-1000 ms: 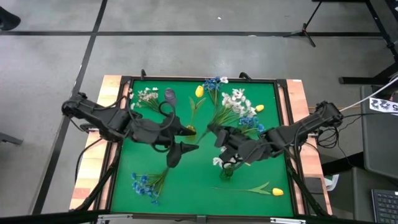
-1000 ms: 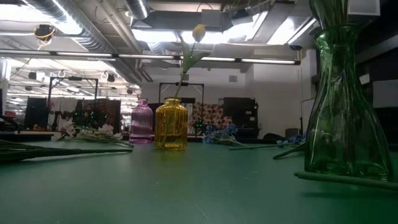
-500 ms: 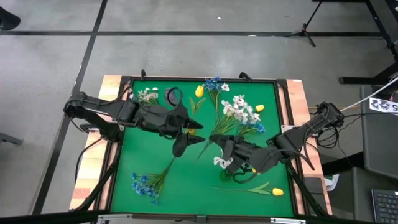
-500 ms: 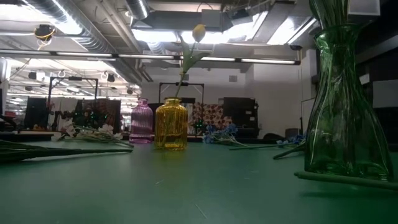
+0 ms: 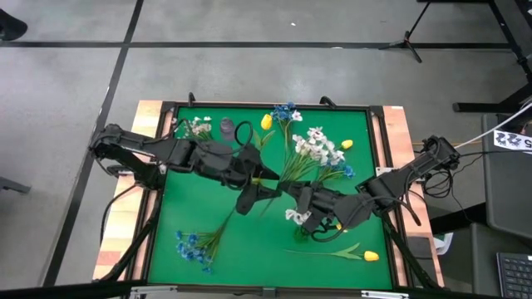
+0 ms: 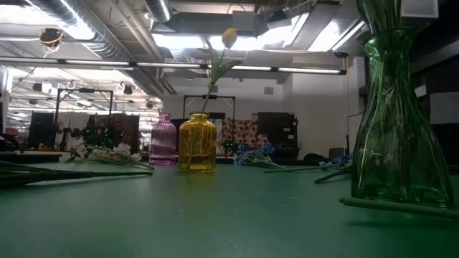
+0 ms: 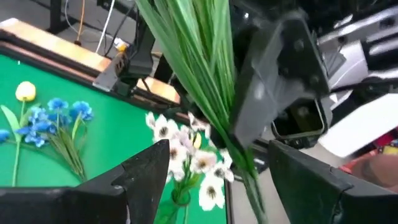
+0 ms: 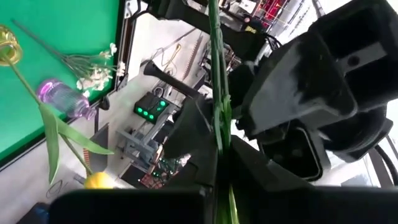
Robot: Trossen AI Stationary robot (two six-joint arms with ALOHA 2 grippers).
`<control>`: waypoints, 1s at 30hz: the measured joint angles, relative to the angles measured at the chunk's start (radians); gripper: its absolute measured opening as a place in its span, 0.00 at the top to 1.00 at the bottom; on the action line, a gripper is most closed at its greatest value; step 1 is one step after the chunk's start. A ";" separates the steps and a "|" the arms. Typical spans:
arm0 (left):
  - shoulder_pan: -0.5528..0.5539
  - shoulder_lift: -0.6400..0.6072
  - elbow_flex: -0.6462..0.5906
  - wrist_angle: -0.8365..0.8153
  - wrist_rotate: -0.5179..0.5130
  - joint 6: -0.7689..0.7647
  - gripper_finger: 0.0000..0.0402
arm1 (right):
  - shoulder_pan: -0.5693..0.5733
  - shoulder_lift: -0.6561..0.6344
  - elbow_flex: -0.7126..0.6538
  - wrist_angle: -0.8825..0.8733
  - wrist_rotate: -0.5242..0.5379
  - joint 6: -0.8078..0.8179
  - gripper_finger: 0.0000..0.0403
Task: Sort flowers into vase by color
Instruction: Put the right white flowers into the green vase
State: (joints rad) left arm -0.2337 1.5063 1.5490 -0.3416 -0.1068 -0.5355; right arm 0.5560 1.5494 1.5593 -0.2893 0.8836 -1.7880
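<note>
In the high view my right gripper [image 5: 293, 193] is shut on a white-blossom sprig [image 5: 318, 146] whose green stems slant down to it above mid-table. My left gripper [image 5: 261, 196] is open just left of it; in the left wrist view those stems [image 7: 205, 74] pass between its fingers [image 7: 146, 171], and I cannot tell whether they touch. The green vase [image 5: 303, 230] below holds white blossoms [image 5: 292, 216]. The yellow vase [image 6: 197, 144] carries a yellow tulip [image 6: 229, 36], and the purple vase [image 5: 227, 126] stands by the far edge. My right gripper pinches the white sprig's bundled stems [image 8: 215, 112] between its two fingers near their lower end. The sprig is lifted clear of the table and slants away toward the far right, where its blossoms spread.
Loose sprigs lie on the green mat: blue blossoms [image 5: 194, 246] near the left front, a yellow tulip [image 5: 356, 252] at the right front, white blossoms [image 5: 197, 126] far left, blue blossoms [image 5: 286, 110] and a yellow bud [image 5: 347, 144] toward the far side. A raised frame [image 5: 378, 149] borders the mat.
My left gripper has moved toward the table's right until it reached the stems held by my right gripper. Early in that second my right gripper carried the white sprig a little toward the near edge, then held still.
</note>
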 joint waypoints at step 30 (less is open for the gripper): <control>0.007 0.027 0.000 0.039 0.074 0.019 0.70 | 0.000 0.000 0.000 0.000 -0.006 0.007 0.93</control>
State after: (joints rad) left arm -0.2264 1.5330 1.5494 -0.3026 -0.0327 -0.5163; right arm 0.5556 1.5493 1.5593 -0.2893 0.8773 -1.7805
